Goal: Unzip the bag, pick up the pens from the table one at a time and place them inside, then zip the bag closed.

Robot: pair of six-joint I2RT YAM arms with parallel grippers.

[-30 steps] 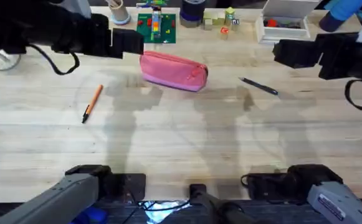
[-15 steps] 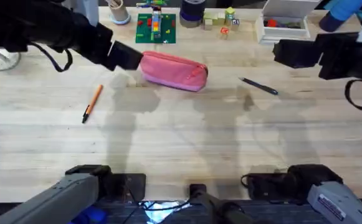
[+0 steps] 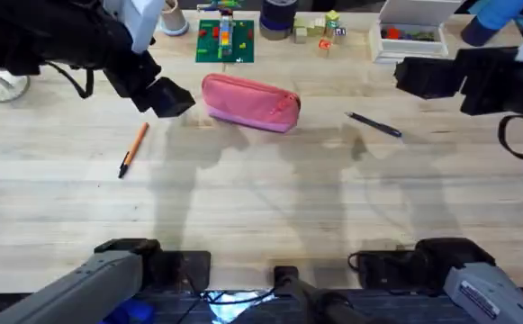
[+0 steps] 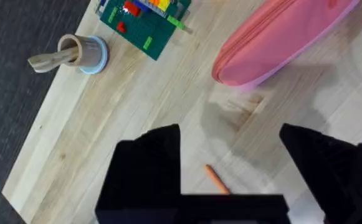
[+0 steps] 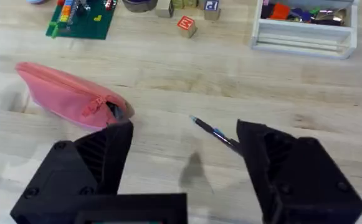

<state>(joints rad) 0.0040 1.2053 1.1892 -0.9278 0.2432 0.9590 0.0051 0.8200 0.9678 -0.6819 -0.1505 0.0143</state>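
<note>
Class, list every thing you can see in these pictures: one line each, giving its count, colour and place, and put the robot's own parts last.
bag: one, pink, far middle of the table, zip pull at its right end.
orange pen: one, orange with dark tip, left of the bag, nearer the bases.
black pen: one, black, right of the bag.
table: one, light wood.
green baseplate: one, green with coloured bricks, far edge behind the bag.
cup: one, tan with a pale blue base, holding a wooden utensil, far left edge.
white box: one, white, coloured pieces inside, far right.
small blocks: a few, mixed colours, far edge.
left gripper: one, black, open, just left of the bag.
right gripper: one, black, open, above the table's right side.
</note>
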